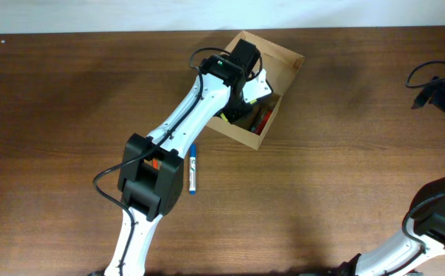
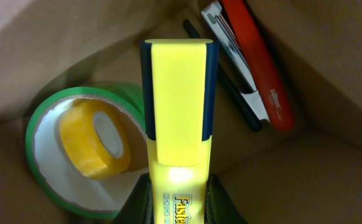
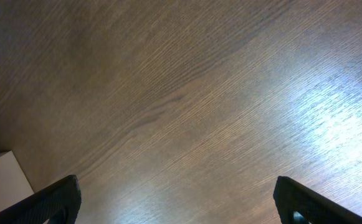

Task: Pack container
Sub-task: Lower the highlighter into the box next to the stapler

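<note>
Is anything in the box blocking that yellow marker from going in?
Nothing blocks the box opening. Under the highlighter in the left gripper, a green tape roll sits to one side, a red stapler to the other, a black pen between.

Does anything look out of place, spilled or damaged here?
Only a blue pen and an orange object lie loose on the table, outside the container; the left end effector holds a yellow highlighter over its contents. Nothing looks spilled or damaged.
</note>
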Robot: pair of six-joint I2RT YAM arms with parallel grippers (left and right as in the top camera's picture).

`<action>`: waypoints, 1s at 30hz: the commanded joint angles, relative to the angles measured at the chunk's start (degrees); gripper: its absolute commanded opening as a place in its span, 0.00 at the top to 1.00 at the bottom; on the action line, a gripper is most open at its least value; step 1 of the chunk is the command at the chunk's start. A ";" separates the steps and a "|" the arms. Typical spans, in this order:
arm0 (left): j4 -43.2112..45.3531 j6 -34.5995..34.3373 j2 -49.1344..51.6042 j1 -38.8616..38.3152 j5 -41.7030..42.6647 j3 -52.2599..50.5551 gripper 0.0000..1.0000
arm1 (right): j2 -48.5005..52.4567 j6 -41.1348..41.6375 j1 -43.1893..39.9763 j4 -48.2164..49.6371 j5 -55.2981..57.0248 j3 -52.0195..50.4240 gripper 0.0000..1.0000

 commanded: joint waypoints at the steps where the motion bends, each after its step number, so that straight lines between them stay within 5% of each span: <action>1: -1.42 1.16 1.22 -0.59 -0.50 1.11 0.98 | 0.52 0.61 0.09 -0.20 -0.96 -0.55 0.01; 30: -0.11 0.33 6.10 -4.02 0.74 1.11 0.98 | 0.52 0.81 0.09 2.29 -1.38 -5.33 0.01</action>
